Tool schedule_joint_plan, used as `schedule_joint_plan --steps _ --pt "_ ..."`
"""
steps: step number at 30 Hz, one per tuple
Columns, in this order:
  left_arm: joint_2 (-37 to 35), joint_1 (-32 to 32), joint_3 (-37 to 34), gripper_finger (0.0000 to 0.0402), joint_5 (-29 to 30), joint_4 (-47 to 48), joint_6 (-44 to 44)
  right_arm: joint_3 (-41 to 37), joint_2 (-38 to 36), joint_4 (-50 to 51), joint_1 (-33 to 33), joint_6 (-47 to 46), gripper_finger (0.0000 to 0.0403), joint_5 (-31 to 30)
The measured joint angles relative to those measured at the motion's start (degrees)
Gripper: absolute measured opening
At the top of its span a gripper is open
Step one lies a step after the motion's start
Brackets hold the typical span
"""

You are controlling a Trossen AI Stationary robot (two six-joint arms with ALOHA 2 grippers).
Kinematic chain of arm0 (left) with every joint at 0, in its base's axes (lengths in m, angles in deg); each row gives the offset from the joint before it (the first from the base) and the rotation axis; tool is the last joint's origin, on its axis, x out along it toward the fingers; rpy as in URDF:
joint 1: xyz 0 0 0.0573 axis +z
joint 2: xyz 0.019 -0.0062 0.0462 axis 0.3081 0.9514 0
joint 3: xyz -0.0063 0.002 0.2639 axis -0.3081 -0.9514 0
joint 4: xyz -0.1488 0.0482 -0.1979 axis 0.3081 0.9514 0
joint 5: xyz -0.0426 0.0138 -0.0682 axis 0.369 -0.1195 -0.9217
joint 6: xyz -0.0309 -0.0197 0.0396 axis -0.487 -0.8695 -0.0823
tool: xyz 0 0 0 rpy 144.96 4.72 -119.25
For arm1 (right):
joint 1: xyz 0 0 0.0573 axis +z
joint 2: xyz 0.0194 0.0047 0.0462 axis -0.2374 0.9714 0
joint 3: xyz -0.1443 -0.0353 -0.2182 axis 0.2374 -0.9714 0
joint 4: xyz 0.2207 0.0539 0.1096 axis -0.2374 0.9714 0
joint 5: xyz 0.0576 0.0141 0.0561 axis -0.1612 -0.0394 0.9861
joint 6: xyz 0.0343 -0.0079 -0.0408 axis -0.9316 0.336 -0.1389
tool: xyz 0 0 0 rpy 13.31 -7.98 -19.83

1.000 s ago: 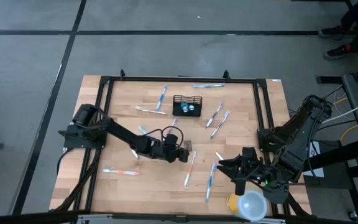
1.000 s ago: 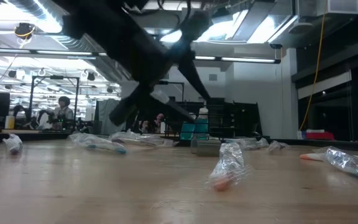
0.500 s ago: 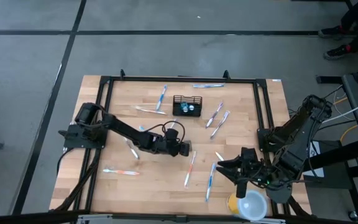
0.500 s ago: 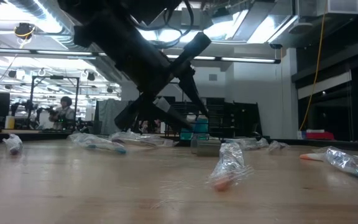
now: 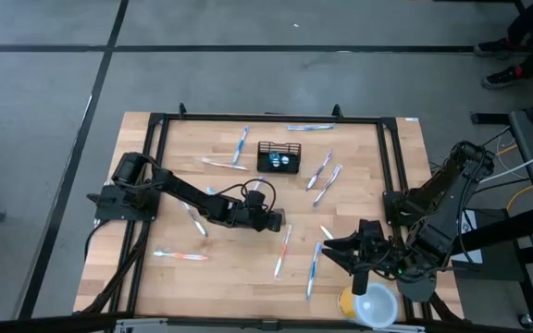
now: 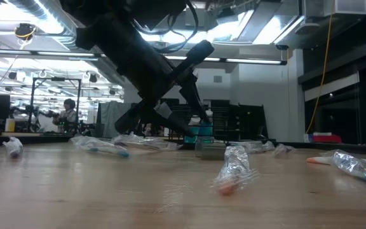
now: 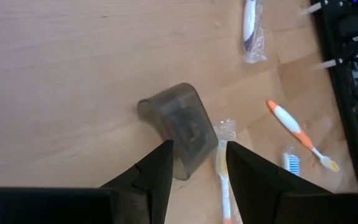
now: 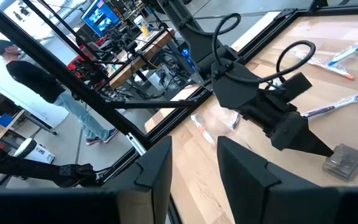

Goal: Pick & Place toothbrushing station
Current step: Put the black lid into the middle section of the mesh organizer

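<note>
So the left gripper (image 7: 196, 163) is sitting low over the table with its fingers parted and nothing between them, and right past the tips there's a small grey translucent case (image 7: 179, 127) lying on the wood, apart from both fingers. My guess is it's lined up that way to come down around the case, though I can't tell if that's really the target. Touching or almost touching the case's side is an orange toothbrush (image 7: 222, 180) in clear wrap, so a grab here could easily nudge it. A bit further out is another orange and white toothbrush (image 7: 298, 134), then a wrapped blue one (image 7: 249, 20). Well beyond the gripper, toward the far edge of the table, the toothbrushing station (image 5: 279, 156) stands upright, presumably parked there as the drop-off spot. More brushes are scattered loose all around it. The right gripper (image 5: 336, 248) waits over on the other side, fingers apart and empty, near the yellow cup (image 5: 368, 303).
</note>
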Motion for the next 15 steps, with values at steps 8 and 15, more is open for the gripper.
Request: schedule_joint_plan --steps 8,15 --pt "4.0 0.5 0.0 0.0143 -1.4 -8.2 -1.8 0.0 0.0 -2.4 0.0 2.0 0.0130 0.0" --pt "6.5 1.8 0.0 0.0110 -2.8 -13.9 -2.4 0.0 0.0 -2.7 0.0 2.2 0.0130 0.0"
